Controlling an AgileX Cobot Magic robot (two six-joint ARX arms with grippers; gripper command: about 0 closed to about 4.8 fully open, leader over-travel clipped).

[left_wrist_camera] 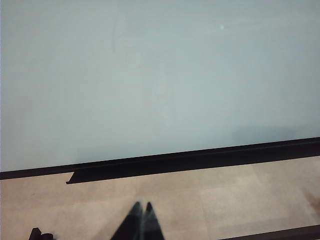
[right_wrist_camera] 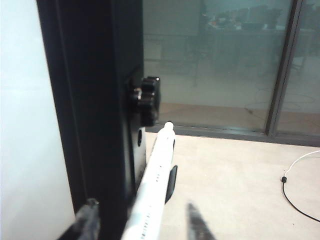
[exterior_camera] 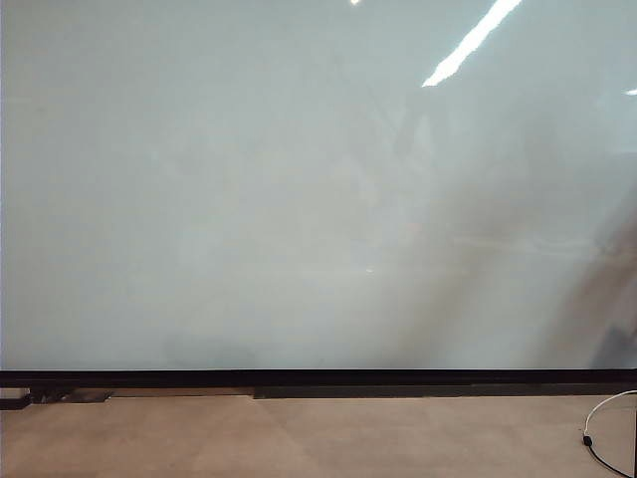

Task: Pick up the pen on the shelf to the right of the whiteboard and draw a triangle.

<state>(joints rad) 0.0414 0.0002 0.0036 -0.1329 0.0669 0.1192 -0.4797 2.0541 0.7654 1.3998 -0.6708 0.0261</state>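
White pen [right_wrist_camera: 152, 187] sits on its clip by the whiteboard [exterior_camera: 299, 199] frame, right gripper [right_wrist_camera: 142, 220] fingers straddling it, not clamped yet. Left gripper [left_wrist_camera: 142, 212] idles pinched together, nothing held.

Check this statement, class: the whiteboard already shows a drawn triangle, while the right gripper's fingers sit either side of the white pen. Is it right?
Not quite. In the exterior view the whiteboard is blank, with no triangle drawn. The rest holds: the right wrist view shows the right gripper with fingers either side of the white pen.
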